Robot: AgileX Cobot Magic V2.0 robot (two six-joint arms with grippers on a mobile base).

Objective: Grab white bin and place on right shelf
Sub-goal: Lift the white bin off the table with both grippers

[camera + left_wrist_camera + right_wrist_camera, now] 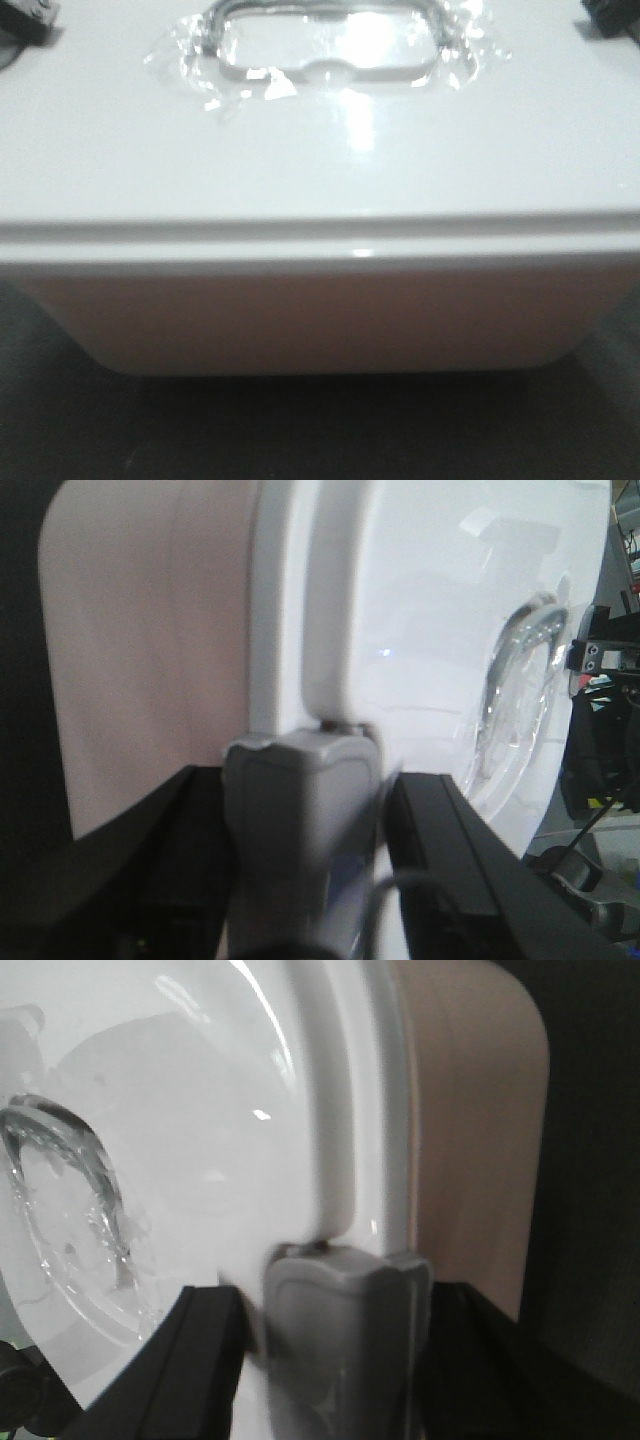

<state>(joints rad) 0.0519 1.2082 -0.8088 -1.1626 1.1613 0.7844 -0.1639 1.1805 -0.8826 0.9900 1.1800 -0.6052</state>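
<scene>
On the left, our left gripper (300, 755) shows as one grey block butted against the lid rim at the end of the white bin (320, 310). We cannot tell whether its jaws are parted or closed.

In the middle, the bin fills the front view, close to the camera. Its glossy lid (320, 150) faces up, and the recessed handle (325, 40) lies under crinkled clear film. Only dark ground shows beneath, so we cannot say whether the bin rests there or hangs. The right shelf is not in view.

On the right, our right gripper (345, 1275) mirrors the left one, with a grey block against the opposite rim and its jaws just as unreadable.

We judge that the bin is pinched between the two arms. To do the carry well, both arms should press inward equally and travel together at one height. The lid should stay level, since the glossy plastic could slip at these small contacts. Any swing toward the shelf should be slow.
</scene>
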